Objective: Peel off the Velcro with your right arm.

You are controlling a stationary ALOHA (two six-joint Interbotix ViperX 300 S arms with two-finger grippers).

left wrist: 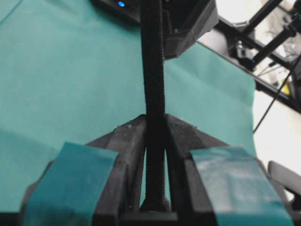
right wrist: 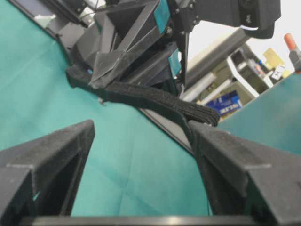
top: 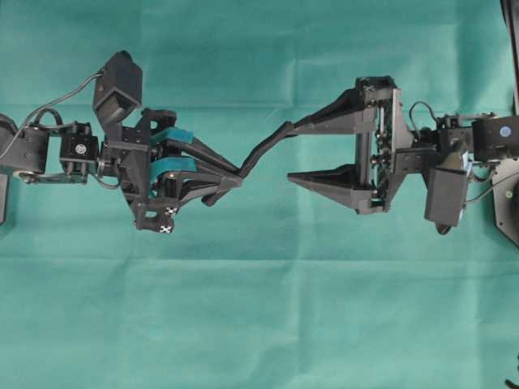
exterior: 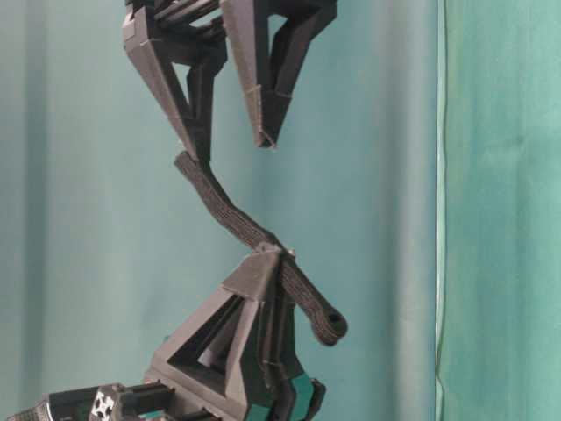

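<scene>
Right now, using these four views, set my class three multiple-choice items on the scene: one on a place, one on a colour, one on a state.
1. Where is the Velcro?
A. Flat on the cloth
B. In the air between the two grippers
C. Draped over a camera

2. What colour is the tape on the left gripper fingers?
A. Teal
B. Red
C. Yellow

3. How do the right gripper fingers stand?
A. Shut tight on the strap
B. Out of view
C. Apart, one tip at the strap's end

Answers: 1 B, the left gripper pinches it above the cloth; 2 A, teal patches show overhead; 3 C, a wide gap shows between them.
</scene>
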